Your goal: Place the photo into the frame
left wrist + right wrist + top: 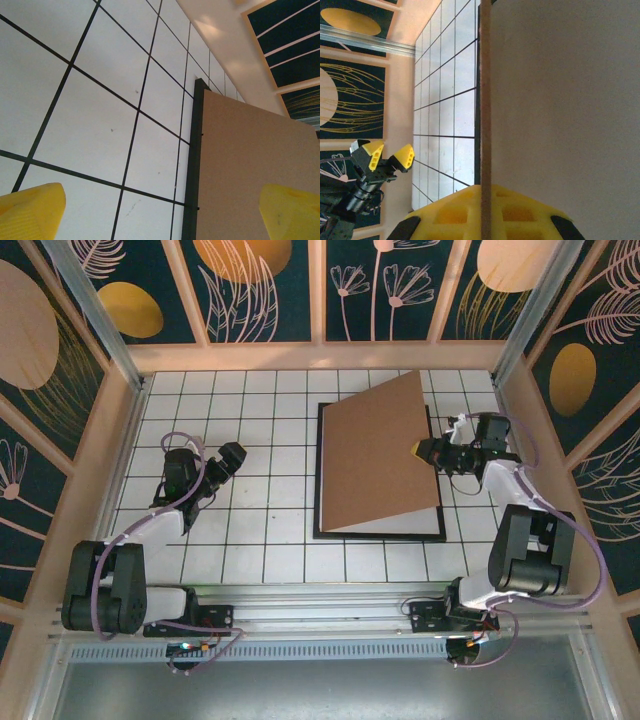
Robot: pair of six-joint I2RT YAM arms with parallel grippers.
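Frame [380, 536] lies under tilted backing board [380, 455], perhaps touching, clenched by right tool [420, 450]; left tool [236, 454] released.

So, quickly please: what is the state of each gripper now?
Left gripper: open, empty.
Right gripper: shut on the plain brown rectangular backing board.

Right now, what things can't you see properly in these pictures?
Top view: the thin brown backing board covers the inside of the black-rimmed rectangular frame, so any photo there is hidden.
Right wrist view: the yellow fingers of the right gripper are cut off by the bottom edge.
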